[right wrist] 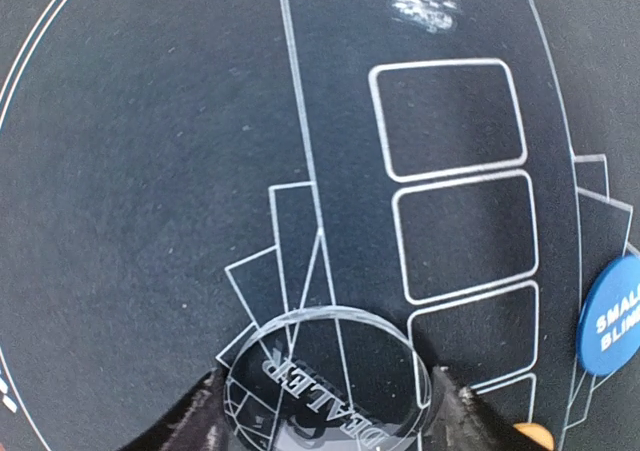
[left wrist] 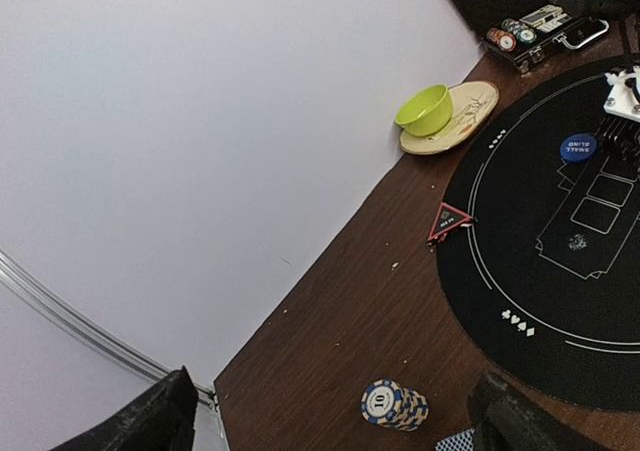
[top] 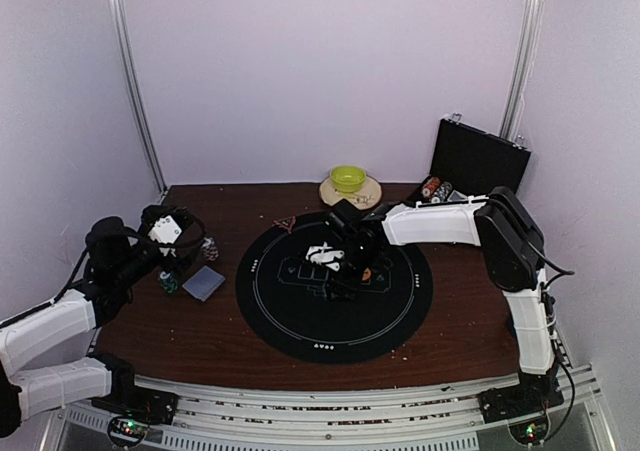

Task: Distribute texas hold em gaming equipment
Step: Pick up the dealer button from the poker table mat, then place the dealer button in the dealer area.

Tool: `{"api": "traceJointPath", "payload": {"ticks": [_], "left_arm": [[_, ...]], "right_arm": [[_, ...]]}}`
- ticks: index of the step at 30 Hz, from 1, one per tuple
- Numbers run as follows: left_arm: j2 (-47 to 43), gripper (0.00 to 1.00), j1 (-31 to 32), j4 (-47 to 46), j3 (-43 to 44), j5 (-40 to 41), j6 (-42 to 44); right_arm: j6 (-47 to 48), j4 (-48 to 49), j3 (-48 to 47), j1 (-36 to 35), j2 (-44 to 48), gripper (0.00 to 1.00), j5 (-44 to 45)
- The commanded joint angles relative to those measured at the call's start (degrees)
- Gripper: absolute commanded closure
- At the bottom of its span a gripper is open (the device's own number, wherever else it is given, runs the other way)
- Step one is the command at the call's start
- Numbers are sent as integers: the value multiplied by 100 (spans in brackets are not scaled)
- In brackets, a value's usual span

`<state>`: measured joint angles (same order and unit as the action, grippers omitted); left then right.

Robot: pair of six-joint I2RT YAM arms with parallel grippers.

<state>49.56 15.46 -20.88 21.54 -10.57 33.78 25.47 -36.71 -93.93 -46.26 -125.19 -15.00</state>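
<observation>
Open black hard case (top: 478,161) at back right, holding rows of edge-striped poker chips (top: 437,188). Lime green bowl (top: 348,178) on tan plate (top: 372,192). Round black felt mat (top: 300,321) on brown wooden table (top: 460,321), white walls (top: 320,71) around. Right gripper (right wrist: 325,401) pinching clear round DEALER disc (right wrist: 320,366) at mat's middle. Left gripper (left wrist: 335,416) spread wide, empty.

dealer disc (right wrist: 320,386) on mat (right wrist: 130,171) | triangle marker (left wrist: 449,222) at mat's edge | chip stack (left wrist: 394,405) on table (left wrist: 330,321) beside cards (top: 203,282)
</observation>
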Motion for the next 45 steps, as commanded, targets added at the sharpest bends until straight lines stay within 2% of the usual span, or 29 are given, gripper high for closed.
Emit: {"api": "traceJointPath", "payload": {"ticks": [1,3,8,13,20,29,35,45], "left_arm": [[18,2,-40,-140,-54,-108,59],[16,2,-35,-137,-56,-117,65],[0,2,-43,-135,-60,-119,67],[-17,2,-35,-117,-55,-109,76],[29,2,-35,-135,-71,-114,94],[62,2,-35,-128,-71,-138,90],[40,2,-35,-96,-73,-234,70],[-17,2,-36,-61,-84,-308,76]], "right_arm": [[61,-216,-113,-24,-165,40,182],[74,-280,-135,-23,-136,45,159],[131,-389,-175,-11,17,53,101],[196,-545,-173,206,485,53,114],[559,-711,153,998,1370,53,239],[1130,-613,1227,1842,2374,55,256],[1336,-576,1643,2133,2469,55,358],[1459,-444,1914,2185,2435,55,499]]}}
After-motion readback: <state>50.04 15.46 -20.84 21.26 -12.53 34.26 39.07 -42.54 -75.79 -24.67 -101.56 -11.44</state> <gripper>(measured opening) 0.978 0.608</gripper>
